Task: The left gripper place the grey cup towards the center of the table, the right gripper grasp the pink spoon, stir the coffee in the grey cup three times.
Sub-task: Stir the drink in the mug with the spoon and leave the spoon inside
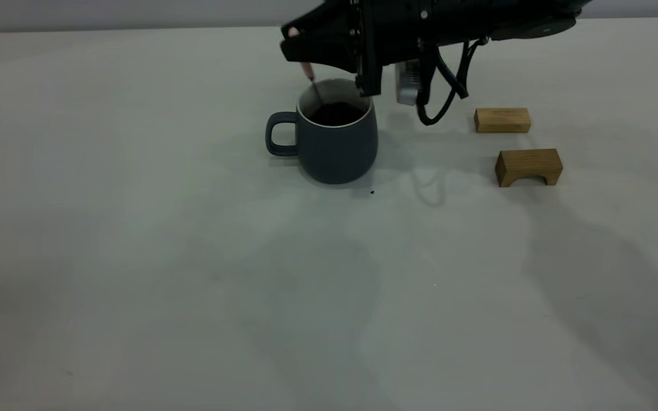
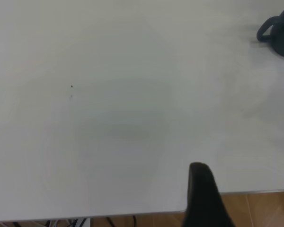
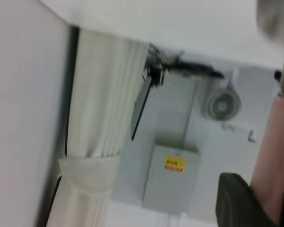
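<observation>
The large pale grey-white matte table point(image 1: 135, 257) fills the exterior view. On it stands the dark slate-grey rounded cup point(image 1: 334, 142) with a loop handle and a white inside, and it contains nearly black coffee point(image 1: 336, 113). The black right gripper point(image 1: 297, 43) hangs just above the cup's rim. Its jaws are clenched on the pale pink handle of the slim pink spoon point(image 1: 308, 71), and the grey metal neck goes down from the jaws into the coffee. Two tan wooden blocks point(image 1: 502, 120) lie well apart from the jaws. The left gripper point(image 2: 203, 198) is at the table edge, far from the cup; its jaws are released.
</observation>
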